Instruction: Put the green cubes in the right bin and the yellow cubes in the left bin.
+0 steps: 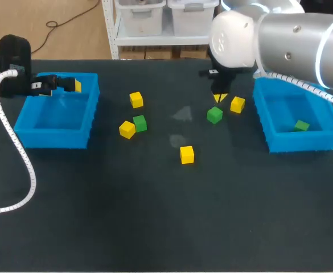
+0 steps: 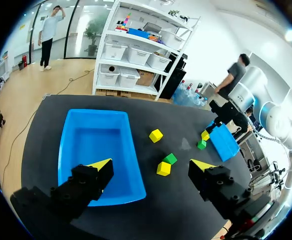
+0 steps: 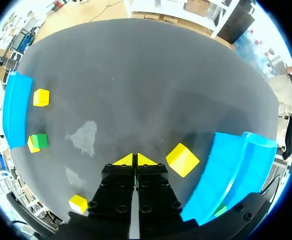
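Observation:
My right gripper [image 1: 219, 98] hangs shut over the table with nothing between its yellow tips [image 3: 135, 160]. Just in front of it in the head view lies a green cube [image 1: 214, 115], with a yellow cube [image 1: 237, 104] [image 3: 182, 160] beside it. The right bin [image 1: 275, 129] [image 3: 230, 170] holds one green cube [image 1: 301, 125]. My left gripper [image 1: 69, 85] [image 2: 151, 165] stands open above the back of the left bin [image 1: 27, 116] [image 2: 78, 127], holding nothing. Mid-table lie a yellow cube [image 1: 136, 99], a yellow cube [image 1: 127, 129] touching a green cube [image 1: 139, 123], and a yellow cube [image 1: 186, 154].
The left bin's floor shows no cubes in the left wrist view. A white ribbed cable [image 1: 18, 153] trails from my left arm across the table's left side. Open dark tabletop [image 1: 172, 222] fills the front half.

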